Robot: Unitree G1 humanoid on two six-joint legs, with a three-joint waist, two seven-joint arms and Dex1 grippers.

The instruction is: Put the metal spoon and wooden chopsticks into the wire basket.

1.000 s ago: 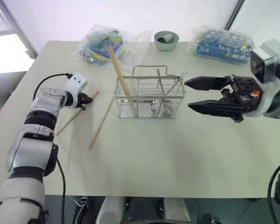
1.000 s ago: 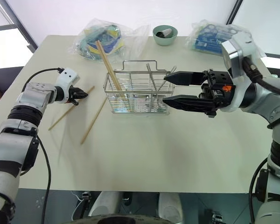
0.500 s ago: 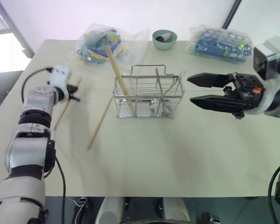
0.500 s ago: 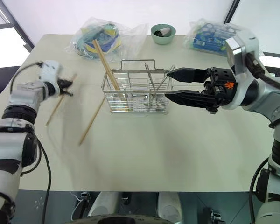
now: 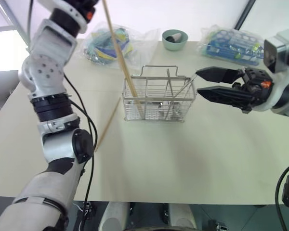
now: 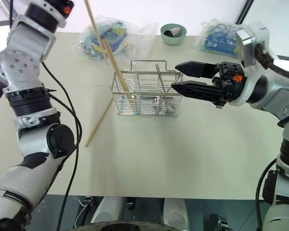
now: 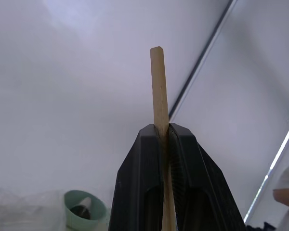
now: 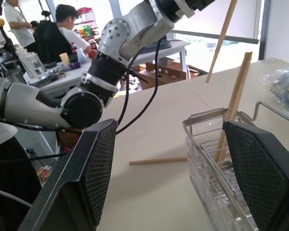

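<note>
The left pincer [image 7: 164,144] is clamped on one of the wooden chopsticks [image 6: 94,26], held high at about 11 o'clock of the wire basket [image 6: 147,96], its lower end hanging above the counter [image 6: 183,154]. The grip is near one end, so the stick could likely swing or slip, miss the rim and drop outside. The right pincer [image 6: 176,77] waits spread wide and empty at the basket's 3 o'clock side. Another chopstick [image 6: 99,122] lies on the counter at the basket's 8 o'clock; two lean inside already, with the metal spoon [image 5: 184,91] apparently propped there too
</note>
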